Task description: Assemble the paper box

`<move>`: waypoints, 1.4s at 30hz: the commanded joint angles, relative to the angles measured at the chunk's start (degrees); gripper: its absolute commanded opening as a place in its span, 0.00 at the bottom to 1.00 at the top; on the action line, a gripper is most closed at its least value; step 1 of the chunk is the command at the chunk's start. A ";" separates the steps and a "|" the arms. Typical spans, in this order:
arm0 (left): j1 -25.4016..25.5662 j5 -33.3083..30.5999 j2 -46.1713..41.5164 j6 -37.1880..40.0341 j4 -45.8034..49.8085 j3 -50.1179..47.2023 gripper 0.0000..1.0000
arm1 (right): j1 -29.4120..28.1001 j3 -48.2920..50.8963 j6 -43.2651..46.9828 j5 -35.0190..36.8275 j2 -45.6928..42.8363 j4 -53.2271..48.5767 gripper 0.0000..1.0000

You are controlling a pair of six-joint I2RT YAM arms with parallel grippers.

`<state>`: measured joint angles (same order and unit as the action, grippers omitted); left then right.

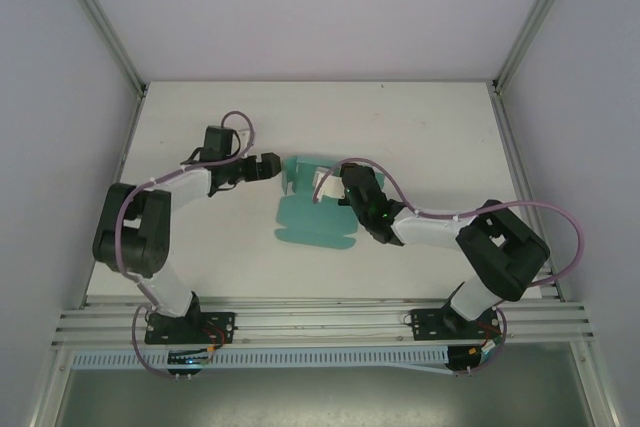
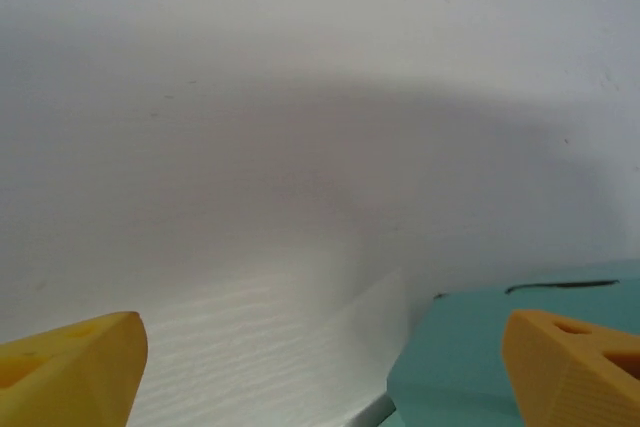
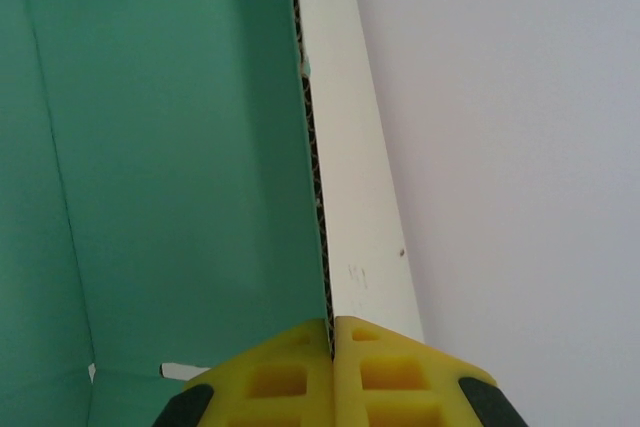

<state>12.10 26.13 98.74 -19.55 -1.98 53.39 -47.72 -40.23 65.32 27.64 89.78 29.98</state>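
Note:
The paper box (image 1: pixel 305 222) is a teal-green die-cut card lying mid-table, with its far panels folded up. My right gripper (image 1: pixel 326 187) is shut on the top edge of one raised panel. In the right wrist view the yellow fingers (image 3: pixel 290 377) pinch the corrugated edge, with the box's teal face (image 3: pixel 180 147) on the left and the white table top and pale wall on the right. My left gripper (image 1: pixel 278 167) hovers at the box's far-left corner, open. Its yellow fingertips (image 2: pixel 70 372) stand wide apart, and a teal flap (image 2: pixel 470 347) lies by the right one, ungripped.
The white table (image 1: pixel 420 137) is walled by pale panels behind and on both sides, with aluminium posts (image 1: pixel 100 17) at the corners. A metal rail (image 1: pixel 320 322) runs along the near edge between the arm bases. Purple cables loop off both arms.

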 commanded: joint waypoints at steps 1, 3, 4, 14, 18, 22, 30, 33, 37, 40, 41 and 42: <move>0.38 7.75 1.49 2.42 -5.64 -0.79 0.86 | -0.91 -1.42 -0.98 -0.83 0.90 2.13 0.00; 0.48 11.79 0.41 2.77 -9.63 -3.52 0.84 | -0.95 -1.99 -1.16 -0.41 1.32 1.72 0.00; 0.53 13.59 -0.24 2.80 -11.98 -5.16 0.84 | -0.94 -2.04 -1.23 -0.35 1.57 1.66 0.00; 3.37 18.11 2.29 5.78 -19.01 -8.64 0.73 | -1.06 -2.36 -2.22 0.83 5.30 4.01 0.00; 4.50 16.71 2.80 6.17 -19.81 -8.51 0.73 | -1.43 -1.63 -1.91 2.08 6.44 6.94 0.00; 4.87 14.92 3.82 5.49 -19.53 -7.60 0.73 | -1.41 -1.63 -1.29 2.11 6.95 8.19 0.00; 4.80 7.73 1.30 3.05 -18.69 -9.92 0.85 | -0.66 -1.49 5.06 4.45 6.39 10.86 0.00; 4.78 6.76 0.93 1.79 -17.97 -10.15 0.85 | 0.26 -1.83 6.55 4.00 5.82 9.82 0.00; 4.78 3.78 -0.48 1.95 -16.62 -10.69 0.86 | 1.13 -1.45 8.68 3.82 5.67 11.54 0.00; 4.78 1.06 -3.16 2.79 -15.23 -11.09 0.87 | 1.12 -0.70 10.94 3.65 5.94 13.16 0.00; 4.78 1.36 -3.52 3.06 -15.49 -11.33 0.87 | 1.05 -0.52 11.02 3.52 6.11 13.34 0.00; 4.78 1.83 -3.72 3.32 -15.50 -11.34 0.86 | 1.05 -0.28 11.06 3.52 6.35 13.42 0.00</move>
<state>16.53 29.32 97.14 -17.15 -18.61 42.59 -46.70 -41.36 74.35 31.44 96.03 39.55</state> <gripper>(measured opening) 0.867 0.043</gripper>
